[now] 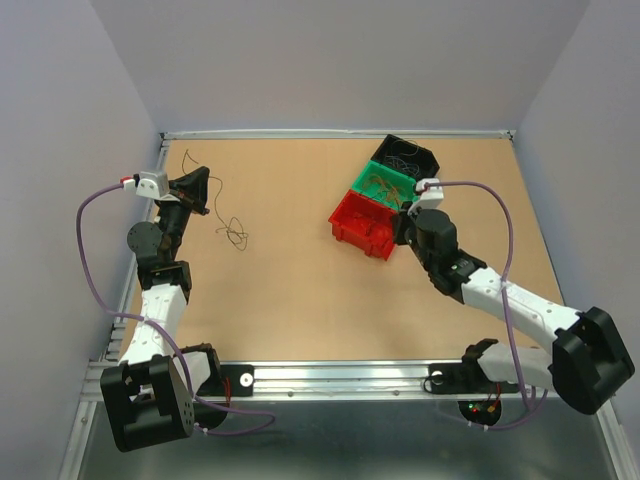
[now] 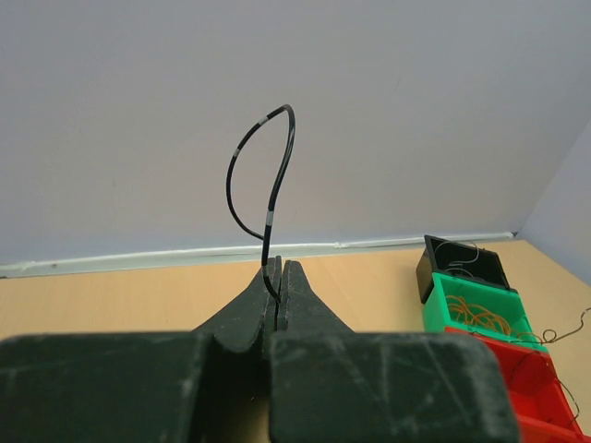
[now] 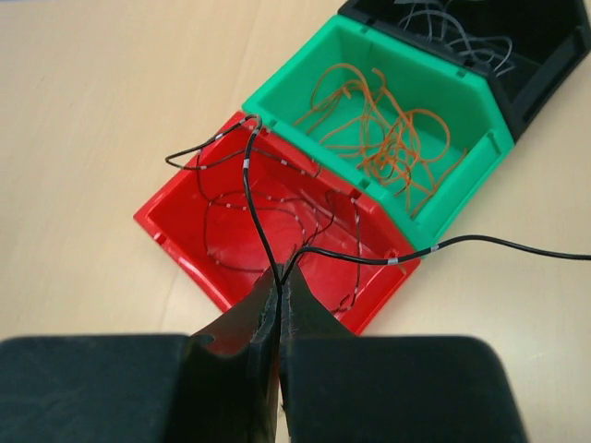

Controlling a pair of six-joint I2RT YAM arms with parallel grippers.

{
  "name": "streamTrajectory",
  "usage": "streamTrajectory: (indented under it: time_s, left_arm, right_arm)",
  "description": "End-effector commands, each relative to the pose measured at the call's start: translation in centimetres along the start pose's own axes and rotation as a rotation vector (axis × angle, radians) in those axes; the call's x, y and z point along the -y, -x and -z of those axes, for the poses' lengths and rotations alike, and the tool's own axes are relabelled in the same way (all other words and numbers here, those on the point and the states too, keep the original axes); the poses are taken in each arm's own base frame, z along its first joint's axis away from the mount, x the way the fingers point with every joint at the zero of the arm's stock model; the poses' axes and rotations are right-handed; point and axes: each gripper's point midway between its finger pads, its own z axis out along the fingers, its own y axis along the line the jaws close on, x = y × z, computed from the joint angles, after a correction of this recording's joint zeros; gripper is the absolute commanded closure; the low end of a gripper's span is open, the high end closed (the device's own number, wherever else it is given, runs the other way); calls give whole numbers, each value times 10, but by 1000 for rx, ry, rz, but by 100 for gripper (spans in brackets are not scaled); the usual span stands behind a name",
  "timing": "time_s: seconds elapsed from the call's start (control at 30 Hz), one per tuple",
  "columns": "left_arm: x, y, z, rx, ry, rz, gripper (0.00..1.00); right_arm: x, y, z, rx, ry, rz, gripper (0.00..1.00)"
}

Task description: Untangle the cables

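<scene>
- The left end effector (image 2: pixel 280 288) is clamped shut on a dark banded cable (image 2: pixel 274 175), whose free end loops up above the tips at the centre of the left wrist frame. Only a short pinch is held on a hair-thin strand, so slip-out under any pull is likely.
- The right end effector (image 3: pixel 280 281) is closed on dark strands (image 3: pixel 247 189) at the lower edge of the red bin (image 3: pixel 189 185), lower centre of the right wrist frame. More than one strand seems to be pinched. If so, the whole bundle would be dragged up by a lift instead of one cable.
- The rest of that bundle is coiled inside the red bin, with one strand draped over the bin's upper corner. The knot could be tightened by a pull, or the light bin skidded or tipped on the desk (image 1: pixel 300 300).
- One strand is run off to the right edge of the frame, past the green bin (image 3: pixel 466 175). It could be snagged on that bin's corner, or the orange cables (image 3: pixel 388 138) inside could be disturbed.
- A loose cable (image 1: pixel 234 232) is seen on the desk, left of centre in the top view, near the left end effector. Whether it is joined to the held piece cannot be told. If it is, it could be dragged along unnoticed.
</scene>
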Motion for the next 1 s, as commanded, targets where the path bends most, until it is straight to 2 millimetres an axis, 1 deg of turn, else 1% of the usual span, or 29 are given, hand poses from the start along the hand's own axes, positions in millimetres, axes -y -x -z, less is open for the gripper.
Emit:
streamTrajectory:
  time_s: [0.0, 0.03, 0.1, 0.27, 0.37, 0.4, 0.47, 0.5, 0.6, 0.63, 0.7, 0.73, 0.77, 0.8, 0.83, 0.87, 0.93, 0.97]
  left_arm:
    - [11, 17, 1, 61, -44, -49, 100]
    - [11, 16, 0, 58, -43, -48, 100]
    - [12, 18, 0, 62, -45, -51, 100]
    - [11, 17, 0, 62, -42, -50, 100]
    - [12, 18, 0, 62, -47, -51, 100]
    - [12, 18, 0, 62, -47, -51, 100]
    - [12, 18, 1, 62, -45, -52, 100]
    - [12, 18, 1, 62, -45, -52, 100]
    - [12, 18, 1, 63, -43, -54, 100]
    - [13, 19, 2, 66, -45, -56, 100]
    - [13, 19, 2, 67, -44, -56, 100]
    - [13, 19, 2, 66, -45, -58, 100]
    - [13, 19, 2, 67, -45, -59, 100]
    - [13, 19, 2, 66, -45, -58, 100]
    - [13, 19, 1, 67, -47, -60, 100]
    - [13, 19, 1, 65, -48, -57, 100]
    - [13, 18, 1, 63, -49, -57, 100]
    - [13, 18, 1, 62, -48, -55, 100]
  right_arm:
    - [-10, 1, 17, 8, 71, -26, 99]
    - [-9, 6, 24, 30, 80, -33, 99]
    - [-7, 10, 32, 51, 85, -44, 99]
    - [-2, 14, 51, 86, 102, -73, 99]
    - [2, -1, 52, 52, 95, -71, 99]
    - [3, -9, 50, 27, 89, -63, 99]
    - [5, -19, 48, 3, 84, -58, 99]
    - [7, -28, 44, -24, 72, -48, 99]
    - [6, -35, 37, -55, 66, -32, 99]
    - [6, -45, 31, -93, 55, -18, 99]
    - [1, -45, 24, -110, 65, -6, 100]
    - [0, -50, 19, -129, 60, 9, 100]
    - [3, -60, 12, -163, 42, 29, 99]
    - [1, -55, 5, -160, 34, 35, 99]
    - [0, -56, 1, -166, 24, 52, 99]
    - [0, -58, -8, -184, 10, 68, 99]
    - [-4, -61, -17, -210, 15, 102, 99]
    - [-4, -74, -24, -254, 18, 125, 99]
